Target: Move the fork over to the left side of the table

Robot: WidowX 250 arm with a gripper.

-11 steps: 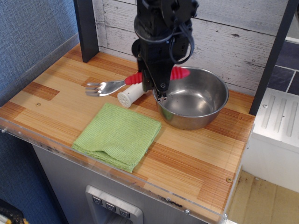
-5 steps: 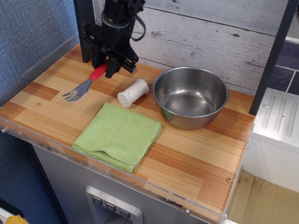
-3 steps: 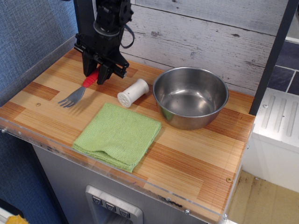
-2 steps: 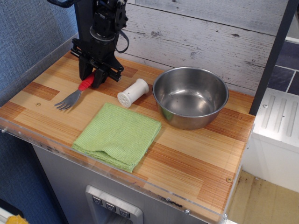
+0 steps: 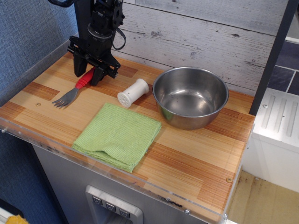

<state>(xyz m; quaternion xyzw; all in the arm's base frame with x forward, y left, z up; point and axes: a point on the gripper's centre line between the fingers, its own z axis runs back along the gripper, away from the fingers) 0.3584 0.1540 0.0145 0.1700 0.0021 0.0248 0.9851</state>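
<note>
Observation.image shows the gripper (image 5: 87, 77) low over the far-left part of the surface (image 5: 196, 154), its black fingers (image 5: 77, 70) spread apart on either side of the red handle of the fork (image 5: 74, 90). Whether the fingers touch the handle is hard to tell from this angle. The fork lies with its tines pointing toward the front-left edge, on bare wood. Open planks lie around the tines up to the clear acrylic rim (image 5: 28, 133) at the front and left. A green cloth (image 5: 119, 135) lies near the fork's right, apart from it. A white shaker (image 5: 132, 92) lies on its side just beyond the cloth, and a steel bowl (image 5: 190, 97) stands right of it.
</note>
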